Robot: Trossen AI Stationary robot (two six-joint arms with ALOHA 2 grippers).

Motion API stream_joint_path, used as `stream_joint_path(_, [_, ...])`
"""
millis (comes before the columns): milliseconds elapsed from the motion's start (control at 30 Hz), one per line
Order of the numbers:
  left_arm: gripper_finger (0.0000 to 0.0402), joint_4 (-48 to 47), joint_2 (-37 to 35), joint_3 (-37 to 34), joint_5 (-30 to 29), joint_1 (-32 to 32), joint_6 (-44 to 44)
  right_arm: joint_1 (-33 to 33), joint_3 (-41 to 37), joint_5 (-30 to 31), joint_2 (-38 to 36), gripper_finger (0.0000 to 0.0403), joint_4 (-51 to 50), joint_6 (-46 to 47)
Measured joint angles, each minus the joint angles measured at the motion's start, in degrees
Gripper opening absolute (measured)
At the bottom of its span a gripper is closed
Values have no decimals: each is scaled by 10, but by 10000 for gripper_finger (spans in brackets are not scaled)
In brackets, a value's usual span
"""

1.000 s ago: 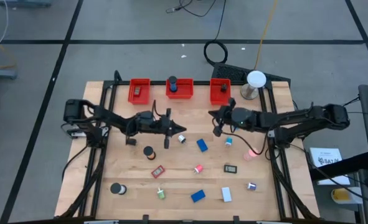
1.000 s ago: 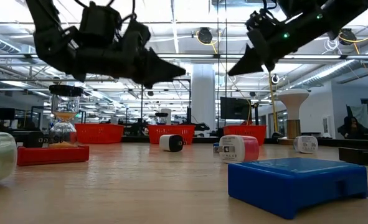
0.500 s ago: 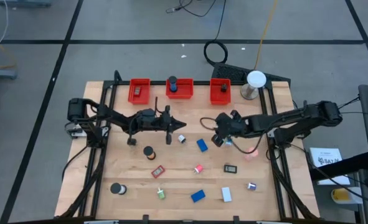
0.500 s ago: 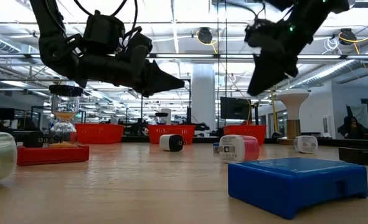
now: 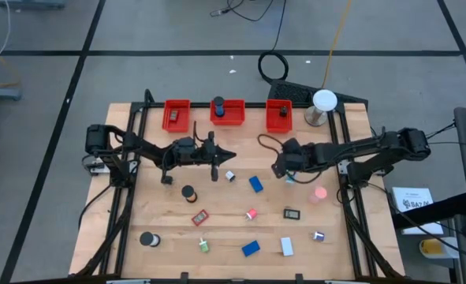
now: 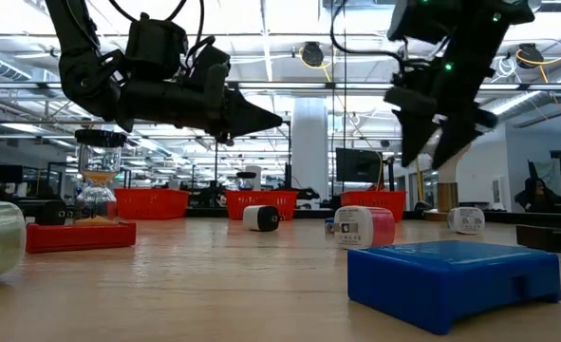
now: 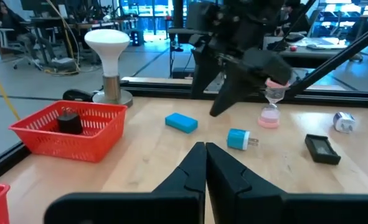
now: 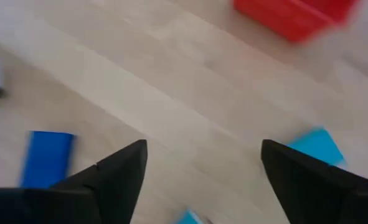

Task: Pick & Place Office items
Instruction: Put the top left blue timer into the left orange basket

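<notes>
My light wooden plank table (image 5: 162,237) stands on a grey floor (image 5: 138,31) crossed by dark lines, with a coiled black cable (image 5: 274,65) lying just beyond the far edge. Looking level across the tabletop, I see a big open hall with rows of bright ceiling lights (image 6: 289,19), overhead metal rails and a thick white round column (image 6: 309,142). Behind the table stand desks with dark monitors (image 6: 356,163), and past the far edge are office chairs (image 7: 31,53) and blue-lit windows (image 7: 147,7).
</notes>
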Motion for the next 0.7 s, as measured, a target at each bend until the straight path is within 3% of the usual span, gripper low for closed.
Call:
stream_joint_path(167, [17, -2, 0, 0, 0, 0, -3, -14, -19, -1, 0, 329, -38, 68])
stream_joint_path(467, [12, -4, 0, 0, 0, -1, -10, 23, -25, -63, 47, 326, 220, -27])
stream_joint_path(700, [14, -21, 0, 0, -1, 11, -17, 76, -3, -65, 151, 325, 259, -36])
